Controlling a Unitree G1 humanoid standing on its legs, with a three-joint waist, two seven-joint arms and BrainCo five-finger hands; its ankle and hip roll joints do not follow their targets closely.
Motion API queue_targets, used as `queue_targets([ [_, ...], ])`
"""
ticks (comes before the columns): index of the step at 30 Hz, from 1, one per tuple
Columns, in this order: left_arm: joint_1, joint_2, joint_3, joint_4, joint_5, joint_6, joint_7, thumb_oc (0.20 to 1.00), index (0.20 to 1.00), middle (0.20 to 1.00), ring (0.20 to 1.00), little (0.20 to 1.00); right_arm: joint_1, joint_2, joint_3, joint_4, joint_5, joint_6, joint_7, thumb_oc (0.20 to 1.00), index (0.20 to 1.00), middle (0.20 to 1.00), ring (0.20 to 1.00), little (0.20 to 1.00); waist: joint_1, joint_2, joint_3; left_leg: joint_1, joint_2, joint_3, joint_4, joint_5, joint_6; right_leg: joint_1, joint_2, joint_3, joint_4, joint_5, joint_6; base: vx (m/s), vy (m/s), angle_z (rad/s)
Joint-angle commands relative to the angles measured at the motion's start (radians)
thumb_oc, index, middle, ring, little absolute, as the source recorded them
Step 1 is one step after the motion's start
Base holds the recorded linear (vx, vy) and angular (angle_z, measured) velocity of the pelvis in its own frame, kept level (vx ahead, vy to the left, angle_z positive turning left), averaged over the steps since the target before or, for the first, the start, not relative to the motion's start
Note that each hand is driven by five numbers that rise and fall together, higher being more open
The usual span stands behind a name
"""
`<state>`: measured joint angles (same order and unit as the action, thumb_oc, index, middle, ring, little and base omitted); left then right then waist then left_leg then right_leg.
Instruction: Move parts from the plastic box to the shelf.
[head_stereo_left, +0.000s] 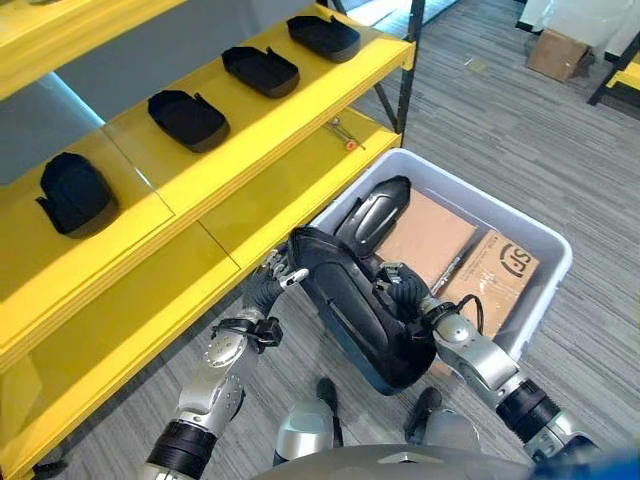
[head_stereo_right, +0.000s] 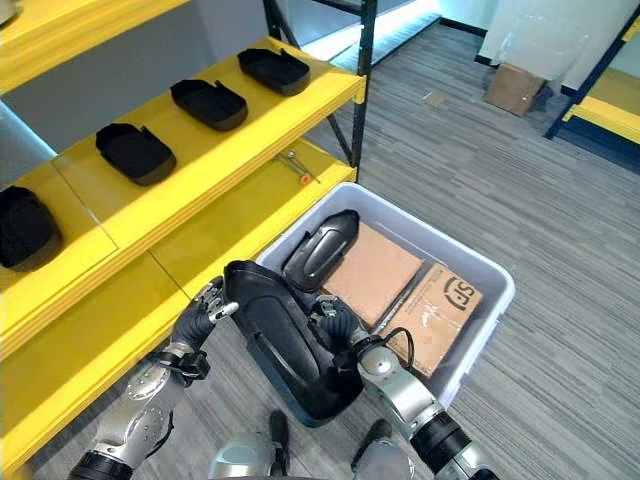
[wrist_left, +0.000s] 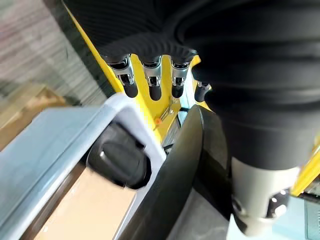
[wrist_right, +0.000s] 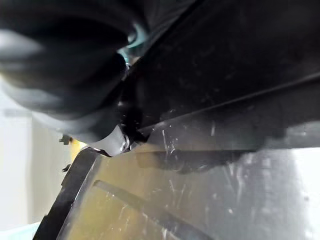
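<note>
While you look down past the yellow shelf (head_stereo_left: 300, 175), you see a large black part (head_stereo_left: 355, 310) held up between both hands, just outside the near wall of the grey plastic box (head_stereo_left: 540, 250) and between that box and the shelf's lower tier. Your left hand (head_stereo_left: 272, 275) meets the part's upper end on the shelf side, its fingers (wrist_left: 152, 80) straight and spread, resting against the edge rather than wrapped round it. Your right hand (head_stereo_right: 335, 322) sits on the box side of the same part with its fingers curled onto the part's rim, clamped on it. Behind the lifted part, inside the box, a second black part (head_stereo_left: 375, 210) leans in the corner nearest the shelf, beside two brown cardboard cartons (head_stereo_left: 470, 255). Four more black parts (head_stereo_right: 210, 103) lie in a row on the shelf's upper tier, well apart from the box.
</note>
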<state>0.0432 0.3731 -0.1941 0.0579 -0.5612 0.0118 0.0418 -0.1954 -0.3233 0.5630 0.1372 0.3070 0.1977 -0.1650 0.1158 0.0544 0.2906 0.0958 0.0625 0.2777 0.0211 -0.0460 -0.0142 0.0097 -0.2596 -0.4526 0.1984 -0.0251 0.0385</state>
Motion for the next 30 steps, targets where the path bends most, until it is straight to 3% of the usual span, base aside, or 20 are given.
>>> queue_targets([
  [1,-0.044,0.039,-0.063,-0.067,0.064,-0.024,-0.027,1.0,1.0,1.0,1.0,1.0,-0.044,0.058,0.009,-0.09,0.03,-0.137,-0.019,0.2,0.2,0.2,0.2,0.2,-0.022,-0.029,-0.045,-0.018,-0.024,-0.026,-0.045,0.046,0.049,0.055,0.007,0.146,-0.058,0.075,0.105,0.04,0.128,0.44],
  [2,-0.059,0.04,-0.077,-0.053,0.066,-0.025,-0.034,1.0,1.0,1.0,1.0,1.0,-0.033,0.05,0.0,-0.101,0.037,-0.144,-0.026,0.2,0.2,0.2,0.2,0.2,-0.04,-0.032,-0.046,-0.021,-0.04,-0.069,-0.052,0.039,0.064,0.034,0.042,0.221,-0.029,0.069,0.106,0.06,0.041,0.66],
  [3,-0.075,0.036,-0.093,-0.038,0.075,-0.023,-0.043,1.0,1.0,1.0,1.0,1.0,-0.01,0.036,-0.015,-0.111,0.048,-0.161,-0.027,0.2,0.2,0.2,0.2,0.2,-0.061,-0.038,-0.051,-0.019,-0.056,-0.116,-0.068,0.04,0.076,0.021,0.117,0.293,-0.004,0.032,0.096,0.13,0.011,0.94],
  [7,-0.059,0.012,-0.102,-0.038,0.054,-0.011,-0.025,1.0,1.0,1.0,1.0,1.0,0.033,0.005,-0.061,-0.173,0.055,-0.143,0.026,0.2,0.2,0.2,0.2,0.2,-0.089,-0.054,-0.071,-0.003,-0.095,-0.187,-0.108,0.058,0.066,0.015,0.27,0.323,-0.072,-0.001,0.035,0.12,-0.03,0.96],
  [8,-0.046,0.004,-0.108,-0.037,0.053,-0.017,-0.032,1.0,1.0,1.0,1.0,1.0,0.041,0.001,-0.074,-0.189,0.058,-0.137,0.032,0.2,0.2,0.2,0.2,0.2,-0.104,-0.059,-0.071,0.001,-0.114,-0.221,-0.108,0.058,0.069,-0.007,0.309,0.377,-0.101,0.021,0.026,0.06,-0.072,0.01],
  [11,-0.045,-0.004,-0.116,-0.012,0.056,-0.04,-0.041,1.0,1.0,1.0,1.0,1.0,0.043,0.0,-0.09,-0.166,0.07,-0.164,0.047,0.2,0.2,0.2,0.2,0.2,-0.121,-0.059,-0.07,0.0,-0.131,-0.269,-0.105,0.05,0.081,-0.02,0.324,0.436,-0.125,0.033,0.019,0.02,-0.124,0.44],
  [17,-0.036,-0.026,-0.105,-0.007,0.055,-0.027,-0.098,1.0,1.0,1.0,1.0,1.0,0.059,0.005,-0.108,-0.153,0.081,-0.18,0.037,0.2,0.2,0.2,0.2,0.2,-0.111,-0.054,-0.079,-0.02,-0.135,-0.254,-0.082,0.045,0.078,0.011,0.302,0.407,-0.168,0.039,0.015,0.01,-0.109,0.42],
  [18,-0.031,-0.032,-0.106,-0.016,0.06,-0.005,-0.107,1.0,1.0,1.0,1.0,1.0,0.089,0.005,-0.135,-0.166,0.084,-0.182,0.023,0.2,0.2,0.2,0.2,0.2,-0.137,-0.043,-0.079,-0.007,-0.105,-0.121,-0.078,0.041,0.06,0.023,0.277,0.337,-0.182,0.04,0.022,-0.04,-0.016,0.53],
  [19,-0.036,-0.035,-0.106,-0.01,0.059,0.0,-0.118,1.0,1.0,1.0,1.0,1.0,0.106,0.003,-0.146,-0.183,0.087,-0.175,0.017,0.2,0.2,0.2,0.2,0.2,-0.154,-0.04,-0.081,-0.002,-0.086,-0.052,-0.069,0.038,0.048,0.025,0.265,0.303,-0.182,0.037,0.023,-0.06,0.015,1.07],
  [20,-0.038,-0.038,-0.108,-0.008,0.066,-0.006,-0.118,1.0,1.0,1.0,1.0,1.0,0.117,0.0,-0.153,-0.192,0.097,-0.178,0.027,0.2,0.2,0.2,0.2,0.2,-0.163,-0.039,-0.081,-0.002,-0.072,-0.025,-0.061,0.037,0.039,0.027,0.257,0.286,-0.181,0.035,0.021,-0.05,0.05,1.44],
  [23,-0.021,-0.04,-0.11,-0.021,0.062,-0.016,-0.116,1.0,1.0,1.0,1.0,1.0,0.138,-0.01,-0.177,-0.191,0.117,-0.188,0.062,0.2,0.2,0.2,0.2,0.2,-0.174,-0.043,-0.077,-0.009,-0.017,0.018,0.001,0.033,0.006,0.034,0.226,0.256,-0.168,0.026,0.011,-0.02,0.12,1.05],
  [25,-0.015,-0.041,-0.107,-0.031,0.058,-0.014,-0.129,1.0,1.0,1.0,1.0,1.0,0.144,-0.024,-0.194,-0.182,0.116,-0.197,0.068,0.2,0.2,0.2,0.2,0.2,-0.184,-0.051,-0.074,-0.008,0.06,0.057,0.064,0.043,-0.033,0.055,0.19,0.222,-0.146,0.0,0.006,0.04,0.255,0.21],
  [26,-0.016,-0.042,-0.107,-0.034,0.058,-0.016,-0.143,1.0,1.0,1.0,1.0,1.0,0.147,-0.032,-0.198,-0.177,0.116,-0.207,0.067,0.2,0.2,0.2,0.2,0.2,-0.188,-0.053,-0.074,-0.016,0.107,0.072,0.092,0.084,-0.051,0.059,0.179,0.208,-0.133,-0.01,-0.002,0.05,0.208,0.37],
  [29,-0.02,-0.041,-0.106,-0.036,0.05,-0.016,-0.15,1.0,1.0,1.0,1.0,1.0,0.145,-0.049,-0.203,-0.156,0.12,-0.23,0.078,0.2,0.2,0.2,0.2,0.2,-0.197,-0.049,-0.079,-0.003,0.194,0.056,0.091,0.164,-0.082,0.058,0.157,0.196,-0.094,-0.041,-0.012,0.01,0.346,0.55],
  [30,-0.027,-0.041,-0.101,-0.036,0.024,0.008,-0.142,1.0,1.0,1.0,1.0,1.0,0.137,-0.062,-0.205,-0.147,0.118,-0.243,0.095,0.2,0.2,0.2,0.2,0.2,-0.198,-0.042,-0.088,0.008,0.24,0.027,0.078,0.226,-0.092,0.044,0.142,0.195,-0.071,-0.041,-0.022,0.02,0.7,0.33],
])
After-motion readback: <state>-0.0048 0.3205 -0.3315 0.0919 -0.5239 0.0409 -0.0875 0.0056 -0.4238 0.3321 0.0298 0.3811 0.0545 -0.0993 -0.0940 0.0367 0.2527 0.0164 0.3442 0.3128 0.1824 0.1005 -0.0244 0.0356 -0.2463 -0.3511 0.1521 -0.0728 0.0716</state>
